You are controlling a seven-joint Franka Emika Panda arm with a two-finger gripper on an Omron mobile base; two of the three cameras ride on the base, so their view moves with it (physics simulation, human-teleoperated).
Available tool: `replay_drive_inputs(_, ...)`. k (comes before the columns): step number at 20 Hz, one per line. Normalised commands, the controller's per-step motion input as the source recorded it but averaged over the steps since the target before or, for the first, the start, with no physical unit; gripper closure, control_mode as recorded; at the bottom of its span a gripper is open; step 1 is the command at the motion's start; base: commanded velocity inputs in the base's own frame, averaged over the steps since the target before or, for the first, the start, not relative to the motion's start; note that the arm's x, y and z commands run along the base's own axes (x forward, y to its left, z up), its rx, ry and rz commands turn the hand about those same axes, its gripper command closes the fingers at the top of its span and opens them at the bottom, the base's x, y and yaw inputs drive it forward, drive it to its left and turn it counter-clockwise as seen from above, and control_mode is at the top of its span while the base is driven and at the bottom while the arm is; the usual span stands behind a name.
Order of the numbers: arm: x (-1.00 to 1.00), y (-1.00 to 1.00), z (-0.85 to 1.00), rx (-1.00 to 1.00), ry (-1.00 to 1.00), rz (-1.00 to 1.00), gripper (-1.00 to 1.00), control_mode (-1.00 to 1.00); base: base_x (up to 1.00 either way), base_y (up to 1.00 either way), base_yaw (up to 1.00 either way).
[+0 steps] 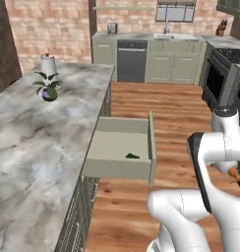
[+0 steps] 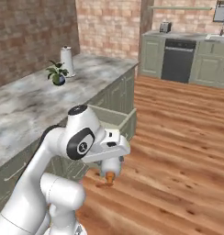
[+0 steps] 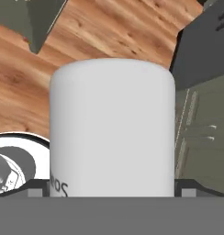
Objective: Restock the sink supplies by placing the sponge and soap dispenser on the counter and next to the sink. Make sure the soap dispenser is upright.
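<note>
Hanging pump-down from the hand (image 2: 110,170) above the wood floor, the soap dispenser (image 2: 111,169) is clamped by its pale body, seemingly for carrying to the far bench (image 1: 141,36) beside the sink (image 1: 177,36), where it must be turned upright. 1 sponge (image 1: 132,156) lies in the open drawer (image 1: 123,145), toward its front right corner. Standing nearby: island bench (image 1: 38,142) with potted plant (image 1: 47,87), dark oven (image 1: 221,78).

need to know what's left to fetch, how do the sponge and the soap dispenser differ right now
The sponge is a flat green block lying in the open island drawer; the soap dispenser is a pale bottle held in the gripper, orange pump pointing down at the floor. The sponge looks far smaller than the soap dispenser. Neither is on the counter by the sink yet.
</note>
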Motion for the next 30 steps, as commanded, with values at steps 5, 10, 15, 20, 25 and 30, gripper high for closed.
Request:
replay_drive_inputs(5, 0.0, 0.0, 0.0, 0.0, 0.0, 0.0, 1.0, 1.0, 0.15, -0.17, -0.64)
replay_drive_inputs(10, 0.0, 0.0, 0.0, 0.0, 0.0, 0.0, 1.0, 1.0, 0.62, -0.24, -0.4)
replay_drive_inputs(15, 0.0, 0.0, 0.0, 0.0, 0.0, 0.0, 1.0, 1.0, 0.75, -0.41, -0.05)
replay_drive_inputs(20, 0.0, 0.0, 0.0, 0.0, 0.0, 0.0, 1.0, 1.0, 0.7, -0.59, 0.09)
replay_drive_inputs(25, 0.0, 0.0, 0.0, 0.0, 0.0, 0.0, 1.0, 1.0, 0.39, -0.51, 0.06)
replay_drive_inputs(30, 0.0, 0.0, 0.0, 0.0, 0.0, 0.0, 1.0, 1.0, 0.83, -0.16, 0.04)
